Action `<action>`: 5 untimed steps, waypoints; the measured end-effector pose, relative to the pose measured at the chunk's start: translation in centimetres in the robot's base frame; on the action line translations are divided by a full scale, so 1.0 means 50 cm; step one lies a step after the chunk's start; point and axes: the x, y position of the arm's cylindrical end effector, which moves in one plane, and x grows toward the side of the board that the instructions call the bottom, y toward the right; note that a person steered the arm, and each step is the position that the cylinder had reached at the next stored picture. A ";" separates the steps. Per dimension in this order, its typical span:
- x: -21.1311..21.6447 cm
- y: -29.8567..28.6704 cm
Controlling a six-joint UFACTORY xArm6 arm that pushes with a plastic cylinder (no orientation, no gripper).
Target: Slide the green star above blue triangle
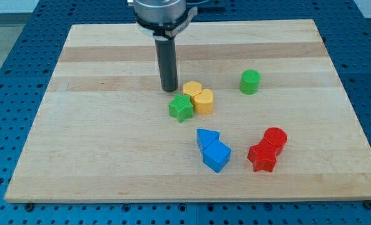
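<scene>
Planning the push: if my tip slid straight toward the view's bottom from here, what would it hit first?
Probably the green star, just below my tip and slightly to the view's right; the contact may be off-centre. The blue triangle lies further down.

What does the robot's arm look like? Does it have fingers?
No fingers. The arm ends in a round silver-grey metal collar at the view's top, with a straight, smooth dark grey rod hanging from it. My tip is the rod's plain blunt end. No cables or markings show.
</scene>
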 end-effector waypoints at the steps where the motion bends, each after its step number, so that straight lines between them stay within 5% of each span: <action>1: -0.020 -0.008; 2: -0.019 -0.016; 5: 0.178 0.092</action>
